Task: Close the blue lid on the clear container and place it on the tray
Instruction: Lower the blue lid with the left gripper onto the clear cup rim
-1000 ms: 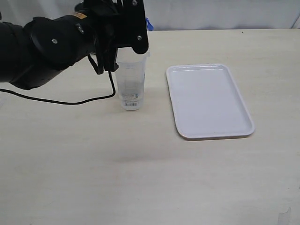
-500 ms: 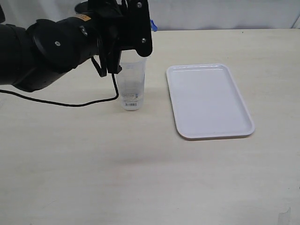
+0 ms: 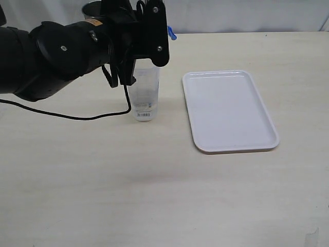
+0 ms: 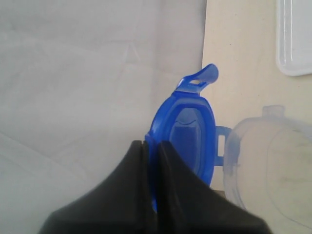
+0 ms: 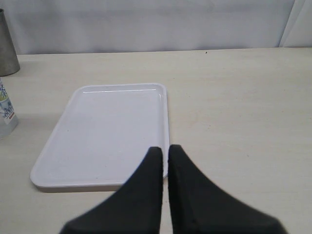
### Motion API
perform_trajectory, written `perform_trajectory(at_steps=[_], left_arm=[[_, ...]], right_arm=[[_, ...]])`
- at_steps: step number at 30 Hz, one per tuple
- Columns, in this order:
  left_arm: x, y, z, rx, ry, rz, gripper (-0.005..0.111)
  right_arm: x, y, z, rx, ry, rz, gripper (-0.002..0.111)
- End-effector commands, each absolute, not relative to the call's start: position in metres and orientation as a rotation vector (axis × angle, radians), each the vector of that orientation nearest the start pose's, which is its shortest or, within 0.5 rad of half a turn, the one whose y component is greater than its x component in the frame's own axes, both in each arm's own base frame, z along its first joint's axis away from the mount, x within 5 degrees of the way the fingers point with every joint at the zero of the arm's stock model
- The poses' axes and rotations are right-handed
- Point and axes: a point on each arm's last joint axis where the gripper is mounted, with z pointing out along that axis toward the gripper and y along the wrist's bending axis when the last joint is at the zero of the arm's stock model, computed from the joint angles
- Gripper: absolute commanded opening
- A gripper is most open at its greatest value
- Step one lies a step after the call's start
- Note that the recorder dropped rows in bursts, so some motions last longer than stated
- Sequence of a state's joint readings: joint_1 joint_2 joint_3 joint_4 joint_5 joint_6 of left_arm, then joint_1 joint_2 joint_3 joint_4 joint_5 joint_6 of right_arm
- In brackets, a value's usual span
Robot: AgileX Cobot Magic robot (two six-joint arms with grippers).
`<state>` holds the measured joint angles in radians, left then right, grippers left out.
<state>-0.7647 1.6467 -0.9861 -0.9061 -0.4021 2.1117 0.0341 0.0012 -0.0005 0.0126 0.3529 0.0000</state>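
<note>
Where the exterior view looks across the pale table (image 3: pixel 164 195), the black left arm (image 3: pixel 67 51) reaches in from the left and hangs over the clear container (image 3: pixel 144 98). The container stands upright on the table, its barcode label near the base. A sliver of the blue lid (image 3: pixel 172 35) peeks out beside the arm's far end, higher than the container's rim and off the table. The tray (image 3: pixel 229 110) lies flat to the right of the container, near it but apart. A black cable (image 3: pixel 77 115) loops over the table below the arm, and the rim of a grey steel cup (image 3: pixel 92 7) shows behind it. How the jaws stand cannot be told from this side.

Seen from the left wrist view, the left gripper (image 4: pixel 150 146) pinches the edge of the blue lid between its two dark fingers. The lid is tilted, and one snap flap (image 4: pixel 204 78) sticks out at its far end. Just beside the lid is the container's open mouth, so the lid is not seated on it. A rounded corner of the tray shows farther off.

From the right wrist view, the right gripper (image 5: pixel 165 150) has its fingers pressed together, and they sit in front of the tray's rim. The white tray stretches away on the table. The container's base stands at the picture's edge, well apart from this gripper, with the steel cup behind it.
</note>
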Motion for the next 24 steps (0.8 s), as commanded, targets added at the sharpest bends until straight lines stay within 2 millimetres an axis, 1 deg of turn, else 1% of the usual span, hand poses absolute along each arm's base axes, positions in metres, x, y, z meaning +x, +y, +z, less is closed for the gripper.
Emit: perform_trajectory(at_steps=[1,6,24], left_arm=[[0.2821,-0.2331,0.2591,1.502,1.194,0.634,0.0],[0.2823,-0.2321,0.2582,1.483,1.23,0.617,0.0],[0.2818,-0.2322,0.257,1.488,1.235,0.608,0.0]], right_arm=[[0.0533,0.0024,0.1819,-0.024,1.831,0.04,0.004],[0.0533,0.0024,0.1819,-0.024,1.831,0.04,0.004],[0.0533,0.0024,0.1819,-0.024,1.831,0.04,0.004]])
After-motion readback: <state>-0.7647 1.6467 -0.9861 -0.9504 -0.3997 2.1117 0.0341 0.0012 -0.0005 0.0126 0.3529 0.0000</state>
